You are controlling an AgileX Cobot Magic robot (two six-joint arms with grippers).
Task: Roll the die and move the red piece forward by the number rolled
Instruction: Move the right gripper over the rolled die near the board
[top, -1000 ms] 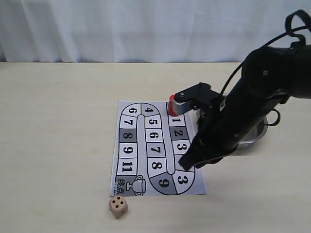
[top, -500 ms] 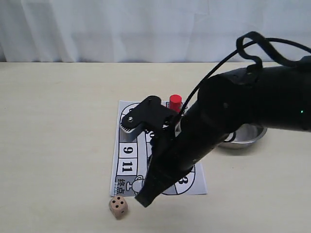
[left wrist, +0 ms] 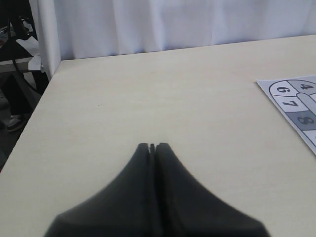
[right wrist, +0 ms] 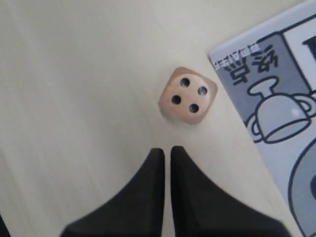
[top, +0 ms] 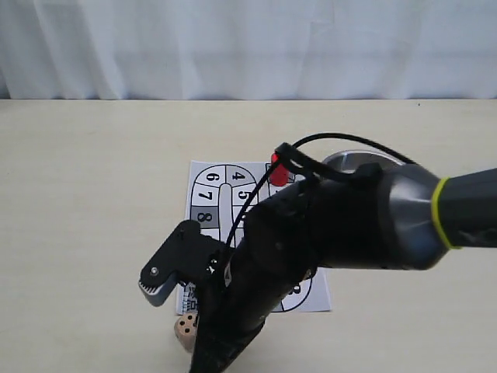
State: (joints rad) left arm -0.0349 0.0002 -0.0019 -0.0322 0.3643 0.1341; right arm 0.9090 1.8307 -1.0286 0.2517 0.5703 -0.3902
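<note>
die (right wrist: 188, 96) four pips up | right tool (right wrist: 163, 150) clenched — empty | left tool (left wrist: 152, 145) clenched

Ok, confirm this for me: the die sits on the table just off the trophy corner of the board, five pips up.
Not five: the die has four pips up, as the right wrist view shows. The rest holds: it sits on the table just off the trophy corner of the board.
</note>
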